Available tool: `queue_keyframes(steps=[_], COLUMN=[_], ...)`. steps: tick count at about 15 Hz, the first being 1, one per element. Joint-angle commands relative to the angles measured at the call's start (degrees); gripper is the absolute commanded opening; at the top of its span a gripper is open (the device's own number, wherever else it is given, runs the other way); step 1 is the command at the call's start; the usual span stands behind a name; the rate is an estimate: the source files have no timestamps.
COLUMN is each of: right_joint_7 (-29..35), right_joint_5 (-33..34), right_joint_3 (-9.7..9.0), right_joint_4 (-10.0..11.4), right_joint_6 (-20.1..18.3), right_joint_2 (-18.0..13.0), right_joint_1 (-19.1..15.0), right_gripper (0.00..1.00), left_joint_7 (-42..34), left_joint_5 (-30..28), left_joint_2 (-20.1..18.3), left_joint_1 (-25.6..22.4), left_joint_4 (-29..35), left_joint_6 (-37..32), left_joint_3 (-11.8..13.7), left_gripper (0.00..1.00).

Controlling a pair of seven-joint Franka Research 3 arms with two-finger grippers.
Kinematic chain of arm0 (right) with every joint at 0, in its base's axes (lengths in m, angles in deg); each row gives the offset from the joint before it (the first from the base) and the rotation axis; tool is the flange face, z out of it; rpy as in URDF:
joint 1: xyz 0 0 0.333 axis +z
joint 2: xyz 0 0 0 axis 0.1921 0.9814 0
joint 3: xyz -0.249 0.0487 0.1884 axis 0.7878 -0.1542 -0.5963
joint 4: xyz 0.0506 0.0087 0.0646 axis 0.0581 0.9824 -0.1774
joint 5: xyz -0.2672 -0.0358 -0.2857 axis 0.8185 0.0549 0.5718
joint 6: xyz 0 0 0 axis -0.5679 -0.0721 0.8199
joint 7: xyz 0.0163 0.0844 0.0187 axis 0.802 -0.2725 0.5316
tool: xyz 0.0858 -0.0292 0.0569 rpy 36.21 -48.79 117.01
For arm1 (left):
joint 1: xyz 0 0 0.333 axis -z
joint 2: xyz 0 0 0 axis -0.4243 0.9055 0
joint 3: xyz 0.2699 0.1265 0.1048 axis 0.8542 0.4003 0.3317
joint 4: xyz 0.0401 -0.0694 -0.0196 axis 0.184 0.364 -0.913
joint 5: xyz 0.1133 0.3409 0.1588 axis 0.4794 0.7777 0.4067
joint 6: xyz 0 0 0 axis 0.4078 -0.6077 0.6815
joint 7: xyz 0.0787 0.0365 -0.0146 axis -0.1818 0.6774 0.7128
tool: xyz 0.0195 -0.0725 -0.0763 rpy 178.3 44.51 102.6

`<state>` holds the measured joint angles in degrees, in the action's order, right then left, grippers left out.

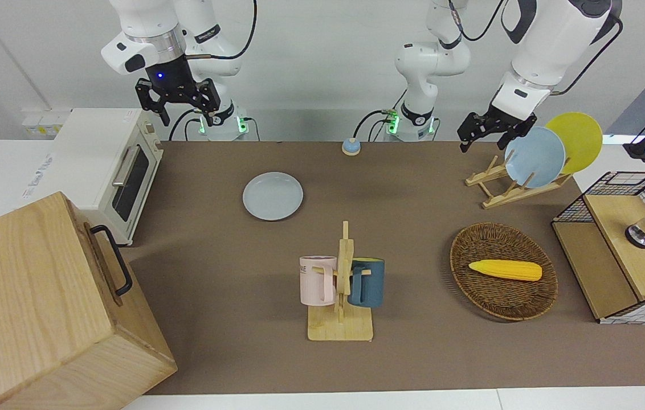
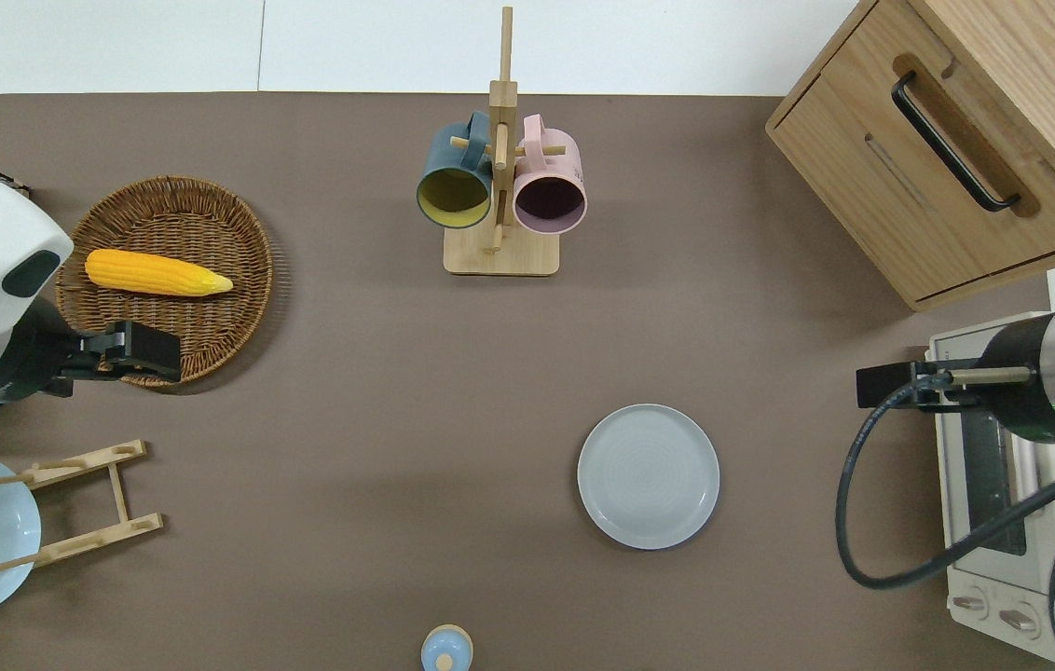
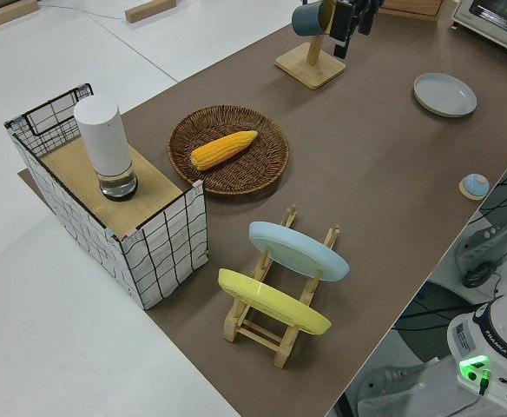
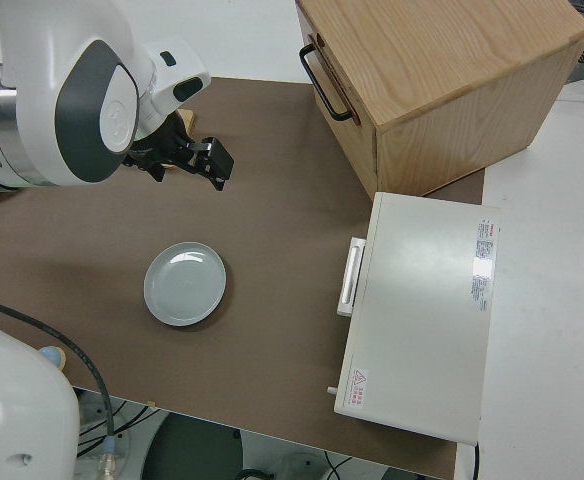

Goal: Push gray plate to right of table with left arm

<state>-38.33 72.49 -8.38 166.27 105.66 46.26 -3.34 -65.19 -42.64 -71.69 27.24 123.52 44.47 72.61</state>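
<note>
The gray plate (image 1: 273,196) lies flat on the brown table (image 1: 413,239), toward the right arm's end and near the robots. It also shows in the overhead view (image 2: 649,475), the left side view (image 3: 444,93) and the right side view (image 4: 184,284). My left gripper (image 1: 490,130) is raised and holds nothing. The overhead view shows it (image 2: 143,352) over the rim of the wicker basket, far from the plate. My right arm is parked, its gripper (image 1: 179,108) lit by a blue dot.
A mug rack (image 1: 341,285) with a pink and a dark blue mug stands mid-table. A wicker basket (image 1: 503,296) holds corn. A plate rack (image 1: 505,191) holds sky-blue and yellow plates. A toaster oven (image 1: 111,165), wooden cabinet (image 1: 43,307), wire box (image 1: 624,245) and small bell (image 1: 351,147) stand around.
</note>
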Motion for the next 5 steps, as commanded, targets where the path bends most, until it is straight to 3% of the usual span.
queue_keyframes(steps=[1,5], right_joint_7=[0.59,0.59], right_joint_5=[-1.23,-1.23], right_joint_3=[-0.83,-0.83], right_joint_4=[1.56,1.56], right_joint_6=[0.01,0.01], right_joint_2=[-1.57,-1.57], right_joint_1=[-1.4,-1.4], right_gripper=[0.996,0.996], left_joint_7=[-0.27,-0.36], left_joint_5=[1.01,1.09], left_joint_2=[-0.17,-0.26], left_joint_1=[-1.52,-1.43], left_joint_4=[-0.77,-0.77], left_joint_6=[-0.7,-0.7], left_joint_3=[-0.87,-1.4], left_gripper=[0.99,0.99])
